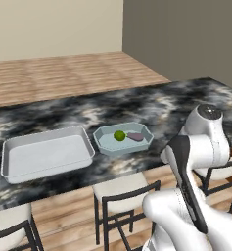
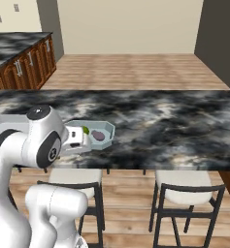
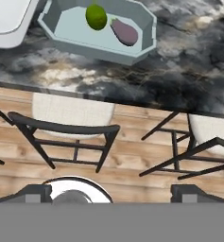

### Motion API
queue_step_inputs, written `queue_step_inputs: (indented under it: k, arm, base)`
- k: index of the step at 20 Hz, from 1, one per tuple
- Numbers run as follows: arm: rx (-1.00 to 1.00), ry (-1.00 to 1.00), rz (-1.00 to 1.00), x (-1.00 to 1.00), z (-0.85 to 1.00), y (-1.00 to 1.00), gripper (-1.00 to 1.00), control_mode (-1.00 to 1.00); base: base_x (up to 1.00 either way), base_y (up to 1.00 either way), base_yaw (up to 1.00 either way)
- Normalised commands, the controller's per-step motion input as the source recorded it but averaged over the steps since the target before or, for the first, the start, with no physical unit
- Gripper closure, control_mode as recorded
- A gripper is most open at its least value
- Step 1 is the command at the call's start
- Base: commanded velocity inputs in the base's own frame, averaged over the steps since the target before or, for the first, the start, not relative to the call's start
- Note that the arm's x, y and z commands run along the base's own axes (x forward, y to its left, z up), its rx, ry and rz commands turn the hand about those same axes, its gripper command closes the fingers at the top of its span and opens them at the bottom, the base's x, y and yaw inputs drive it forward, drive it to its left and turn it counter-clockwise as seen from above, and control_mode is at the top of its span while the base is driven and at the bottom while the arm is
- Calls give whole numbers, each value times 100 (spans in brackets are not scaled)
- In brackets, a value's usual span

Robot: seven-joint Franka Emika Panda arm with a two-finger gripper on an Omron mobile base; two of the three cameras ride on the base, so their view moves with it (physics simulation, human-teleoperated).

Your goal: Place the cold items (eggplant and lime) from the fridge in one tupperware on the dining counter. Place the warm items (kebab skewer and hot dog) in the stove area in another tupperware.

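The yellow-green lime [image 1: 119, 136] [image 3: 96, 17] and the purple-grey eggplant [image 1: 135, 137] [image 3: 124, 32] lie side by side in a pale blue octagonal tupperware [image 1: 105, 146] [image 3: 85, 46] on the marbled dining counter [image 1: 151, 105] [image 3: 179, 80]. To its left stands a larger rectangular tupperware [image 1: 44, 156] [image 3: 4, 19] with nothing in it. My gripper [image 3: 113, 194] is open and holds nothing. It hangs off the counter's near edge, above the stools and well short of the octagonal tupperware. In the right base view the lime [image 2: 86, 130] and eggplant [image 2: 98, 136] show past my arm. The kebab skewer, hot dog, fridge and stove area are out of view.
Cushioned stools with black frames [image 1: 122, 188] [image 2: 184, 191] [image 3: 71, 111] line the counter's near side on a wood floor. A second marbled worktop over brown cabinets [image 2: 19, 48] stands at the far left. Walls close off the room beyond the counter.
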Motion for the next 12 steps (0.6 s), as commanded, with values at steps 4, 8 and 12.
queue_step_inputs:
  k: [4,8,12]
  arm:
    - [5,10,4,-62,0,8,-100,-100]
    - [-6,3,0,-24,0,33,-100,-100]
    - [-7,1,0,0,0,14,-100,-100]
  base:
    - [0,0,0]
    - [0,0,0]
    - [0,0,0]
